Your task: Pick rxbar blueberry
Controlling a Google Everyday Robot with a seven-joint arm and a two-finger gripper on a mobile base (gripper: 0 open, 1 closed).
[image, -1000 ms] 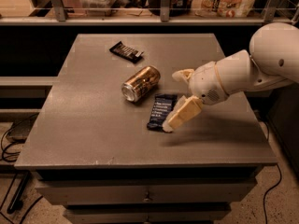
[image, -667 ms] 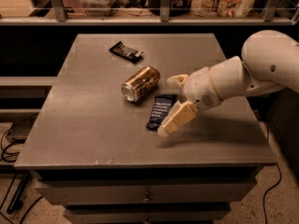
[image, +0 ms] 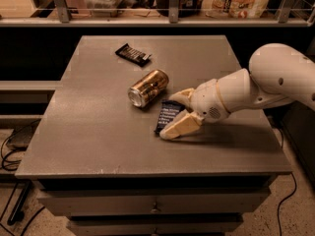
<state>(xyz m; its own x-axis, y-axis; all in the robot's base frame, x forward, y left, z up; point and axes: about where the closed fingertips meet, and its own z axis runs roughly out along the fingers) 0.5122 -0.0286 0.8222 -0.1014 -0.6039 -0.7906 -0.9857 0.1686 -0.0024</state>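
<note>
The rxbar blueberry (image: pixel 168 115) is a flat dark navy wrapper with rows of light text, lying on the grey table (image: pixel 98 132) just right of a gold can. My gripper (image: pixel 175 113) reaches in from the right and is low over the bar. It is open: one finger (image: pixel 181 95) lies at the bar's far end and the other finger (image: pixel 177 126) covers its near right edge. The bar lies flat between them, partly hidden by the near finger.
A gold can (image: pixel 148 87) lies on its side right next to the bar, to its upper left. A smaller black bar wrapper (image: pixel 132 54) lies near the table's back. A shelf with railing and goods (image: pixel 167 14) runs behind the table.
My gripper and arm have moved left and down, from beside the bar's right edge to straddling it. The bar, the can and the black wrapper have not moved.
</note>
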